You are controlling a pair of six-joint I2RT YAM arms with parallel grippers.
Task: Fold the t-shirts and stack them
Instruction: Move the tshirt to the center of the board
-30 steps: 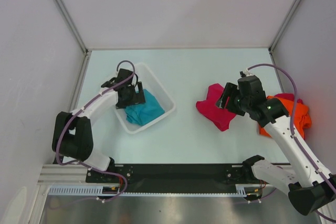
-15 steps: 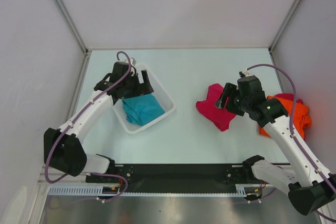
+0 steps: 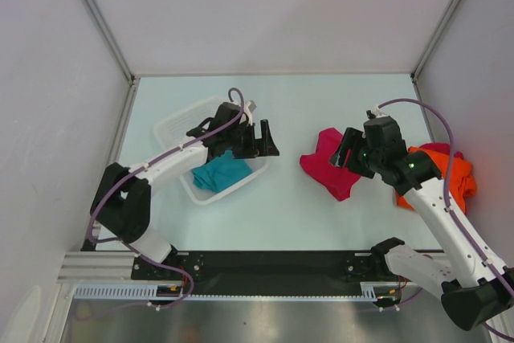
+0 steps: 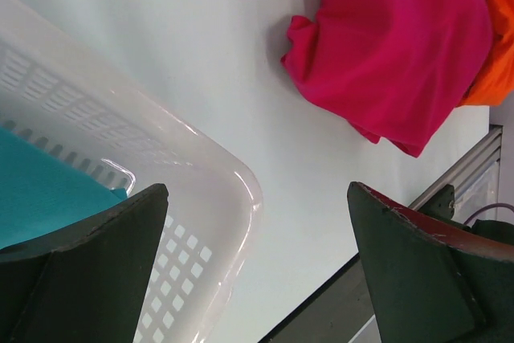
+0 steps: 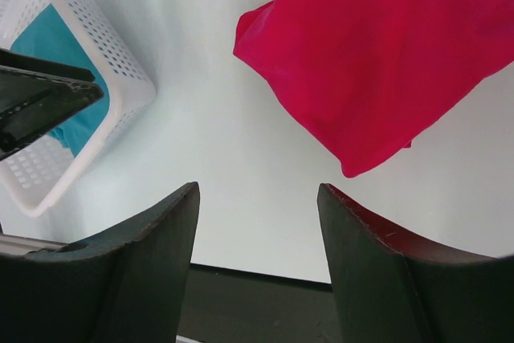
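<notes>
A crimson-pink t-shirt [image 3: 329, 166] [image 4: 393, 46] [image 5: 377, 54] lies crumpled right of the table's middle. Behind my right arm, at the far right, a bright orange t-shirt [image 3: 460, 178] [image 4: 499, 62] lies bunched. A teal t-shirt [image 3: 221, 173] [image 4: 40, 190] [image 5: 48, 46] sits inside the white mesh basket [image 3: 173, 128] [image 4: 201, 166] [image 5: 104, 54]. My left gripper [image 3: 261, 146] [image 4: 257, 190] hangs open and empty over the basket's right corner, pointing toward the pink shirt. My right gripper [image 3: 347, 150] [image 5: 257, 190] hovers open and empty at the pink shirt's right edge.
Grey walls close in the table on the left, back and right. A black rail [image 3: 281, 263] with both arm bases runs along the near edge. In the right wrist view, one left finger [image 5: 40, 106] reaches over the basket.
My left arm has swung right, from the basket's far-left side to above its right corner, its gripper staying open. The right arm and the shirts have not moved.
</notes>
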